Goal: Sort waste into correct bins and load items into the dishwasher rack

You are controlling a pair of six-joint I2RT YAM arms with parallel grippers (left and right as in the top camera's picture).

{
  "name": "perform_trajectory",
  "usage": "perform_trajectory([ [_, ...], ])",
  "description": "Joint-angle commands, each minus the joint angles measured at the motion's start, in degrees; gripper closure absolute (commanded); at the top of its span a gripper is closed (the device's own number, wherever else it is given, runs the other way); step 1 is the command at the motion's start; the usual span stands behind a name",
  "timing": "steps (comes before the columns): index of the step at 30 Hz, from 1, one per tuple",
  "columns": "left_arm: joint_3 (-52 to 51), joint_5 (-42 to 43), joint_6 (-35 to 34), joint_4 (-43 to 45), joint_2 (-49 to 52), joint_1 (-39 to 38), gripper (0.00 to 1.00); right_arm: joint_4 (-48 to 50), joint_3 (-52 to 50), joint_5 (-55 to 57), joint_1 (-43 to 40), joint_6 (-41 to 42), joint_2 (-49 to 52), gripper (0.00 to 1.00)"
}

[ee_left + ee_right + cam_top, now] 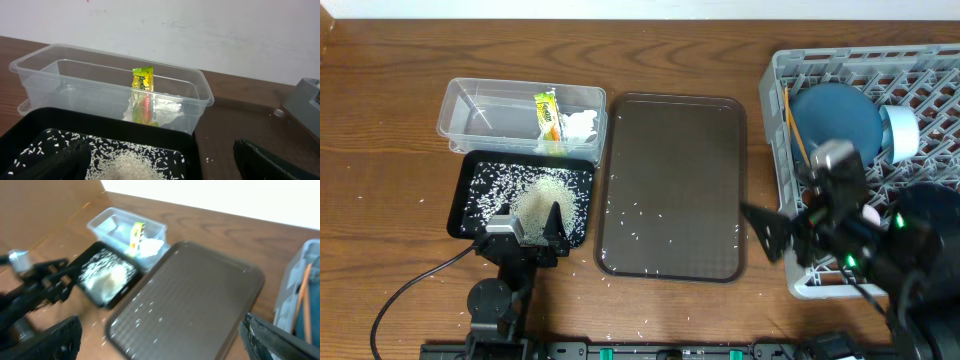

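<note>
The clear tub [470, 110] holds the yellow-green wrapper [549, 115] and white tissue [581, 125]; both show in the left wrist view, wrapper [142, 82] upright. The black tray [470, 215] holds a rice pile [542, 190]. My left gripper [527, 225] is open and empty over the tray's near edge [165, 167]. The grey rack [775, 90] holds the dark-blue bowl [835, 115], light-blue bowl [900, 130], chopsticks [794, 125] and a partly hidden pink cup [870, 213]. My right gripper [782, 215] is open and empty beside the rack [170, 340]. I do not see the white cup.
The brown serving tray [670, 130] lies between the bins and the rack, with loose rice grains [640, 215] on its near half. More grains lie on the wooden table round the black tray. A black cable [410, 285] runs at the front left.
</note>
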Motion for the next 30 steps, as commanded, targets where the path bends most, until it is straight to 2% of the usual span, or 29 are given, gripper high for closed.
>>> perform_trajectory([
  [1,-1.49,0.76,0.74,-0.92,-0.39,0.24,0.06,-3.1,0.15,-2.03,0.46,-0.94,-2.69,0.01],
  [9,-1.49,0.76,0.74,-0.92,-0.39,0.24,0.07,-11.72,0.13,13.55,0.46,-2.95,-8.41,0.01],
  [12,-1.49,0.76,0.74,-0.92,-0.39,0.24,0.07,-10.08,-0.81,20.72,-0.15,-2.97,-10.45,0.01],
  [15,-1.49,0.76,0.74,-0.92,-0.39,0.24,0.07,-5.84,-3.87,22.82,-2.99,-3.43,-13.75,0.01],
  [22,-1.49,0.76,0.74,-0.92,-0.39,0.24,0.06,7.58,-21.22,20.59,-10.8,-3.54,-25.68,0.01],
  [30,-1.49,0.76,0.74,-0.92,-0.39,0.24,0.06,18.82,-42.34,20.65,-12.79,-3.56,-37.55,0.01],
])
